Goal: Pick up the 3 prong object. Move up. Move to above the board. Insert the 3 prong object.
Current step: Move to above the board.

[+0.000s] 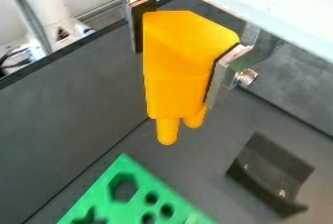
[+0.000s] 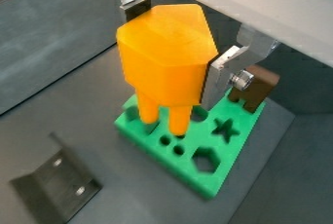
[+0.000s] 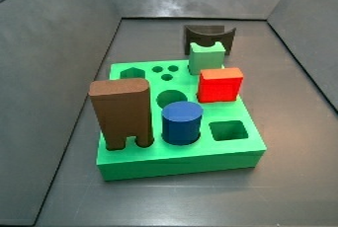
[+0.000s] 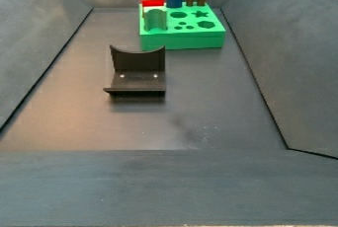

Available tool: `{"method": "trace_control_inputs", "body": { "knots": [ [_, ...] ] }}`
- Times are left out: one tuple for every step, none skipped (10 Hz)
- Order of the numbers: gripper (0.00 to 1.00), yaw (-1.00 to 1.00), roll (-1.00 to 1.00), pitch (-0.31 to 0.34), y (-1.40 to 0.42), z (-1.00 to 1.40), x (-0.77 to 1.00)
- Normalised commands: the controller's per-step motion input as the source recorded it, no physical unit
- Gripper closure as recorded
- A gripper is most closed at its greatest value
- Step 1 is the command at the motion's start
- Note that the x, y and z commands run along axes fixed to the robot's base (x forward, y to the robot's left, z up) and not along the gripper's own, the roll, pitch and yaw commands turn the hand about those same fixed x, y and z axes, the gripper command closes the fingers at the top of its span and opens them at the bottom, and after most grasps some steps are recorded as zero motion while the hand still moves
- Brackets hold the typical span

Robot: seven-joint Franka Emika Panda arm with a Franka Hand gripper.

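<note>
My gripper (image 1: 182, 57) is shut on the 3 prong object (image 1: 176, 72), an orange-yellow block with short peg legs hanging down. It shows in both wrist views; one silver finger (image 2: 224, 72) presses on each side of the block (image 2: 163, 57). The block hangs in the air over the near part of the bright green board (image 2: 221, 165), with its pegs above the board's holes and not touching it. The board also shows in the wrist view (image 1: 124, 194) and in both side views (image 3: 185, 162) (image 4: 185, 38). The gripper and the block do not show in either side view.
On the board stand a tall brown two-legged block (image 3: 122, 113), a blue cylinder (image 3: 183, 122), a red cube (image 3: 220, 83) and a pale green notched piece (image 3: 205, 55). The dark fixture (image 4: 134, 71) stands on the floor apart from the board. Grey sloping walls surround the floor.
</note>
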Motion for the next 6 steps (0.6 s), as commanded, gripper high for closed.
{"method": "trace_control_inputs", "body": {
  "knots": [
    [1.0,0.0,0.0,0.061,-1.0,0.05,0.1],
    [1.0,0.01,0.01,0.073,-1.0,0.05,0.11],
    [1.0,0.01,0.0,0.081,-1.0,0.05,0.13],
    [1.0,0.01,0.0,0.099,-0.67,0.04,0.11],
    [1.0,0.01,0.01,0.107,-0.36,0.04,0.09],
    [1.0,0.01,0.01,0.101,-0.22,0.03,0.07]
  ]
}}
